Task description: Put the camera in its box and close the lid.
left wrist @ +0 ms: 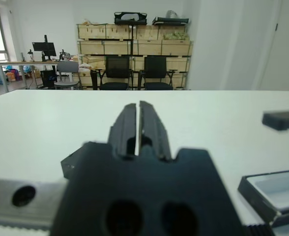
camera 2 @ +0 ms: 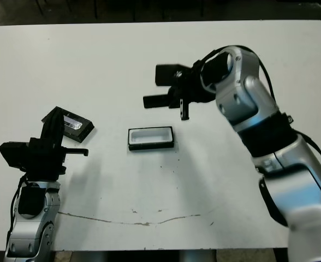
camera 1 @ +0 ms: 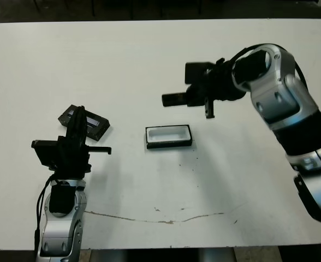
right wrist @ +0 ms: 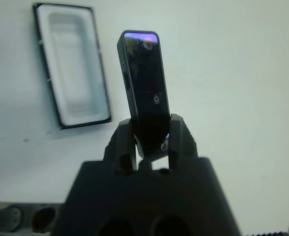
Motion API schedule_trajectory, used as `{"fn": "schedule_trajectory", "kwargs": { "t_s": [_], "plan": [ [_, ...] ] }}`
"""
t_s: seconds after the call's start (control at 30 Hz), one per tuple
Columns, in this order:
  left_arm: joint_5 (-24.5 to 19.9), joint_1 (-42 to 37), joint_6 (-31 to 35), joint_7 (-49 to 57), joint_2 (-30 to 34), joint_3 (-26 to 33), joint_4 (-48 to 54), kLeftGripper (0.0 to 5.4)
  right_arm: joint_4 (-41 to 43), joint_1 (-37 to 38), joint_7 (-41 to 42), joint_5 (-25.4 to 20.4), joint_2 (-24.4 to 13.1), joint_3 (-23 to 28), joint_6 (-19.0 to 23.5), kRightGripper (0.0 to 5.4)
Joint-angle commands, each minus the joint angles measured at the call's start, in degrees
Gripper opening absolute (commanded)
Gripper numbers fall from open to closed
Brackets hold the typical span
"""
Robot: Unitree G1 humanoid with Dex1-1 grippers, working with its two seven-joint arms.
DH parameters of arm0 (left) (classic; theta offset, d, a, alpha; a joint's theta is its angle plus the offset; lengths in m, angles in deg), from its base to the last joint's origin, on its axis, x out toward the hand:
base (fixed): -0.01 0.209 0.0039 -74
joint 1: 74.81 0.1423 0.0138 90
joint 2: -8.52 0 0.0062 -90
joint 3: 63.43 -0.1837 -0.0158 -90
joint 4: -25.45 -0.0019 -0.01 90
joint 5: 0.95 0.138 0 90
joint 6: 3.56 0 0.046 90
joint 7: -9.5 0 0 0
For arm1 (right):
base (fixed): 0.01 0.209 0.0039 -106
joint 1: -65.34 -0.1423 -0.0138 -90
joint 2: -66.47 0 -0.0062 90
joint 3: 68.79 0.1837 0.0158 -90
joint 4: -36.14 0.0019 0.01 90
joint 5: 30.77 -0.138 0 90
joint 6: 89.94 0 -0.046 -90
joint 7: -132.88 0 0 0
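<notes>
Nowhere readable writing; right gripper point(right wrist: 152, 142) clamps camera point(right wrist: 143, 78) above box point(camera 1: 169, 136).

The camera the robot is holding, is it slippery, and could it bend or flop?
Probably a bit slippery: the camera has a glossy face that mirrors light, and the right gripper pinches only its lower end. It looks stiff, since it sticks out straight with no sag. It seems light, because that end grip alone holds it above the table.

arms: silver shells, black joints | hands: black | cables: black
</notes>
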Motion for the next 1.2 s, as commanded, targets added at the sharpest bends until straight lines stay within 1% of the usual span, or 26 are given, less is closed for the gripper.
{"fn": "schedule_trajectory", "kwargs": {
  "t_s": [0.03,0.17,0.27,0.67,0.8,0.97,1.13,1.2],
  "plan": [
    [0.1,0.9,1.3,0.2,0.1,-0.1,0.3,0.0,4.6,2.2,1.8,1.6,-2.1,-3.8,2.5,0.33],
    [-0.4,0.5,2.7,0.0,0.1,-0.3,1.2,0.0,9.9,2.4,3.2,2.8,-2.8,-6.9,4.9,0.33],
    [-0.4,0.2,3.8,0.2,-0.4,-0.9,1.6,0.0,11.9,2.2,3.7,3.3,-2.8,-8.5,6.2,0.33],
    [0.2,0.9,3.2,0.3,-0.7,-1.3,1.8,0.0,12.5,1.0,4.1,4.2,-2.2,-12.1,8.2,0.33],
    [0.3,1.2,3.3,0.2,-0.7,-1.7,2.2,0.0,12.4,1.0,3.5,4.4,-1.8,-12.3,8.4,0.33],
    [0.3,1.3,2.6,0.1,-0.7,-1.9,1.7,0.0,11.2,-0.1,3.3,5.0,-1.1,-12.6,10.6,0.33],
    [0.6,1.1,2.2,0.2,-0.6,-1.9,1.1,0.0,10.1,-0.7,3.1,4.8,-0.9,-12.6,10.7,0.33],
    [0.4,1.0,2.2,0.2,-0.7,-1.9,1.0,0.0,9.6,-1.1,2.9,4.9,-0.8,-12.7,10.1,0.33]
  ]
}}
